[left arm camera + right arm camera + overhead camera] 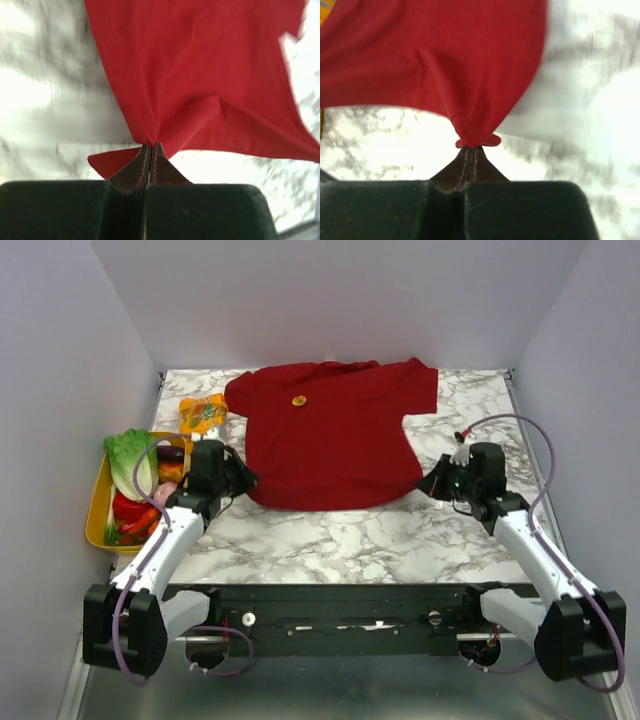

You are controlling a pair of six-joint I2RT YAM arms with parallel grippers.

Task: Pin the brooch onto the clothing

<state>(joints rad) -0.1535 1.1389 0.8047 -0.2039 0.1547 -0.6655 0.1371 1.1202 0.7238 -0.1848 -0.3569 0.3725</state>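
The dark red T-shirt (330, 435) is spread out with its near part held up off the marble table, collar at the far edge. The small gold brooch (299, 400) sits on its chest near the collar. My left gripper (245, 480) is shut on the shirt's near left hem corner; the left wrist view shows the red cloth (200, 75) pinched between the closed fingertips (159, 156). My right gripper (428, 483) is shut on the near right hem corner; the right wrist view shows the cloth (445, 60) bunched at the closed fingertips (479, 159).
A yellow tray (98, 508) with lettuce and other toy vegetables stands at the left edge. An orange snack packet (202, 412) lies beside the shirt's left sleeve. White walls enclose the table on three sides.
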